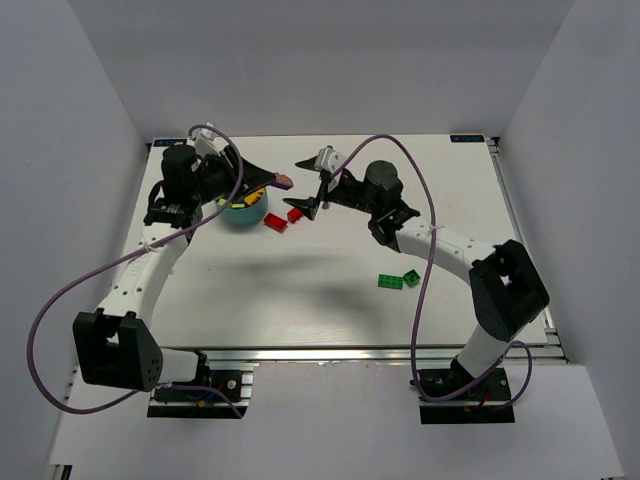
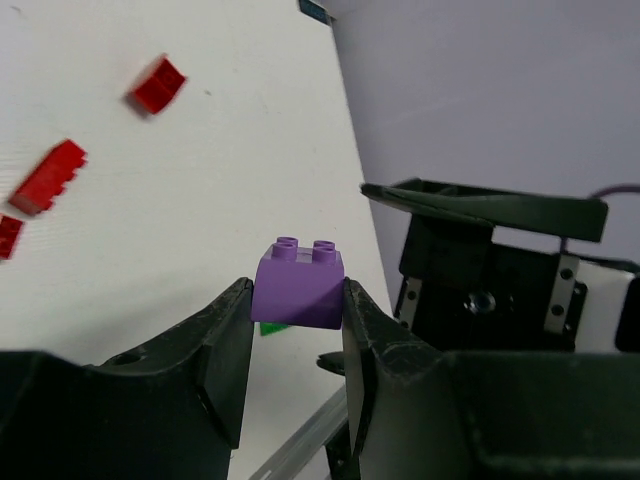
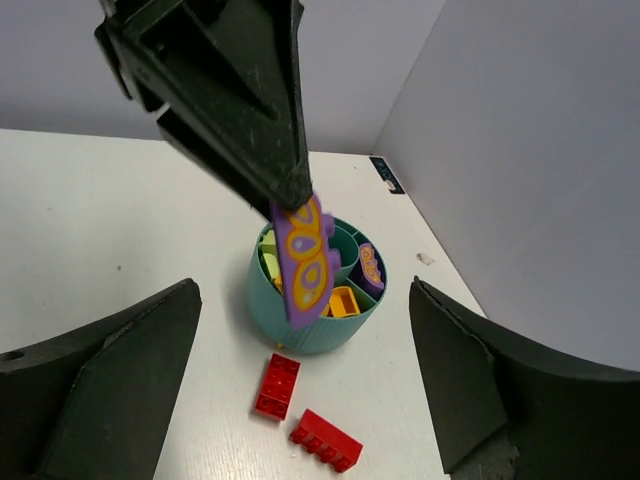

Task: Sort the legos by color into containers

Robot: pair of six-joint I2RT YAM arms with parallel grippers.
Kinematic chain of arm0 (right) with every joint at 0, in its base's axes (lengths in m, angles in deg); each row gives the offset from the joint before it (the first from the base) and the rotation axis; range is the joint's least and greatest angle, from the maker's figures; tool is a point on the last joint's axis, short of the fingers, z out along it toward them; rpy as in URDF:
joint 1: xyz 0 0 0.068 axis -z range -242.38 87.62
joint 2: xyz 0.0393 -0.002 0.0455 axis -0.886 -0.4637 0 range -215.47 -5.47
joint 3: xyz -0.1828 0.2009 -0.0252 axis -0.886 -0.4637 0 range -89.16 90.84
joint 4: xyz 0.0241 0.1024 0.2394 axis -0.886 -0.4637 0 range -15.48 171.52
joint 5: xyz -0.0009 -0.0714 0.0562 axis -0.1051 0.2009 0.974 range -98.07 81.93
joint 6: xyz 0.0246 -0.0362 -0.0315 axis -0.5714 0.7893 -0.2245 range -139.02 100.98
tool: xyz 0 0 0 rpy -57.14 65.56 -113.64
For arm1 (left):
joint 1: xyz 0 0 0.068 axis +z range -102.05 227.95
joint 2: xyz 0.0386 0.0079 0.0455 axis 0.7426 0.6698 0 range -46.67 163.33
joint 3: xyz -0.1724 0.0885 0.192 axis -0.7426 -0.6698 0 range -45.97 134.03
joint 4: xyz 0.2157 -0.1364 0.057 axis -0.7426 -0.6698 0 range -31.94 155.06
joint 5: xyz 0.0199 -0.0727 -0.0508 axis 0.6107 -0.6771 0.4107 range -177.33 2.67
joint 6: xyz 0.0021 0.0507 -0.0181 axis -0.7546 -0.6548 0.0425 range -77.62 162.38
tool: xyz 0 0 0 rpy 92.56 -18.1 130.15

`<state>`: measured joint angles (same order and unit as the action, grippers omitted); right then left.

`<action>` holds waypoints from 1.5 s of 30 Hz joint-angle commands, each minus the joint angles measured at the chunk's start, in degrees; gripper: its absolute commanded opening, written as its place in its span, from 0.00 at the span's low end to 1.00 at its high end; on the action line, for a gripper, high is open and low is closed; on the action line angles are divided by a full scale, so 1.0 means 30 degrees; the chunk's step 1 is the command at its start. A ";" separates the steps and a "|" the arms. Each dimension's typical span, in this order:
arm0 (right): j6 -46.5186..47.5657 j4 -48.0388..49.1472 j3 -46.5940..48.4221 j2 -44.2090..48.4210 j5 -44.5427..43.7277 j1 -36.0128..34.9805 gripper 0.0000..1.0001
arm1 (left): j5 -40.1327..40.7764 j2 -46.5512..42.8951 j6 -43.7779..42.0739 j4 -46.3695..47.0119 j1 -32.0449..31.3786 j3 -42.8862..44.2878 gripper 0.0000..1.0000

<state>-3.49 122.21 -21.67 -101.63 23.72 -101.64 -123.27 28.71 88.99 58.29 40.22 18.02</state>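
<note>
The teal cup [image 1: 243, 211] stands at the back left; in the right wrist view [image 3: 318, 318] its compartments hold yellow pieces, an orange brick [image 3: 343, 300] and a purple piece [image 3: 370, 268]. My left gripper [image 1: 276, 181] is shut on a purple brick [image 2: 298, 286] with an orange-printed side [image 3: 305, 260], held above the cup's right rim. My right gripper [image 1: 306, 186] is open and empty, just right of the cup, with its fingers [image 3: 110, 385] spread wide. Two red bricks [image 1: 276, 222] [image 1: 296, 214] lie on the table beside the cup, below the right gripper [image 3: 302, 335].
Two green bricks [image 1: 390, 281] [image 1: 412, 278] lie right of centre, near the right arm's forearm. The red bricks also show in the left wrist view [image 2: 157, 85] [image 2: 47, 177]. Grey walls enclose the table on the left, back and right.
</note>
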 commanded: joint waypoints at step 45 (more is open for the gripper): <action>0.0214 -0.7761 -0.1693 0.2404 0.4110 0.4270 0.00 | 1.3739 1.3899 -0.4960 -1.2247 0.1639 1.6816 0.00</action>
<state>-2.33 97.97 -26.33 -96.21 35.61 -89.32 -81.20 70.37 74.33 19.91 45.60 68.79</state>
